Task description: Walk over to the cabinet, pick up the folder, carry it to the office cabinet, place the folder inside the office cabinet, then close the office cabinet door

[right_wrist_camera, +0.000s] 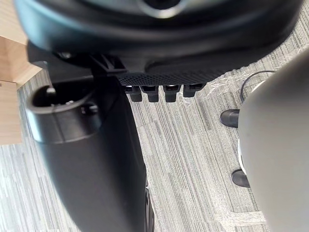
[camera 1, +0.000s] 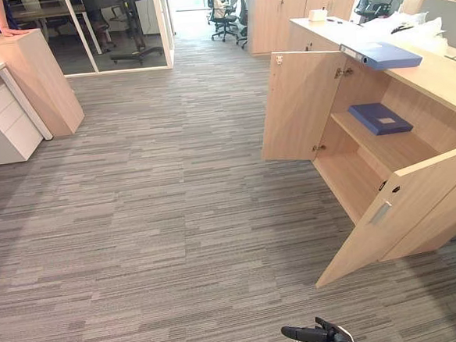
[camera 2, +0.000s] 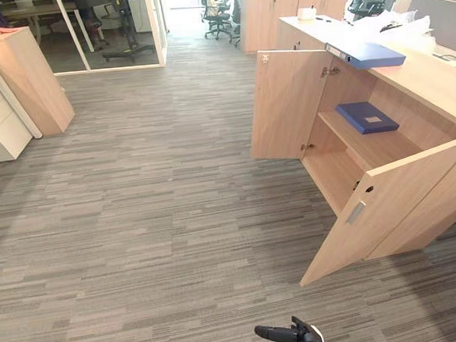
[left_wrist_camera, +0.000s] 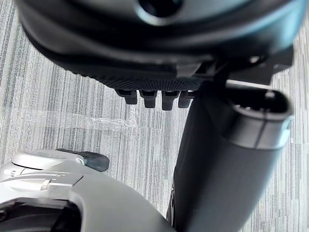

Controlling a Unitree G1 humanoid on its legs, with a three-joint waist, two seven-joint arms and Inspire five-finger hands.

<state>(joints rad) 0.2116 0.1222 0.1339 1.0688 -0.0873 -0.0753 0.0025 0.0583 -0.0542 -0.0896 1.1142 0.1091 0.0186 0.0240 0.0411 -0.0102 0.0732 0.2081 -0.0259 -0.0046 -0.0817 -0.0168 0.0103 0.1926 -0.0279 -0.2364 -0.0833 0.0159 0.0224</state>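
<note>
Fingers (left_wrist_camera: 148,99) relaxed on left hand (left_wrist_camera: 145,53), right hand (right_wrist_camera: 159,53), both empty

Open carpet (camera 1: 161,222) ahead and left. On the right, barred by the near cabinet door (camera 1: 407,209) swung out wide; only the cabinet's inside between it and the far door (camera 1: 302,107).

My left robot hand (left_wrist_camera: 154,79) is a dark, rounded block with a black dotted grip pad across the palm, edged by a row of short, square-ended fingertips (left_wrist_camera: 149,99). Its thumb (left_wrist_camera: 251,121) is a thick black tube with a grey cap crossed by a thin seam. My right robot hand (right_wrist_camera: 164,77) is built the same.
</note>
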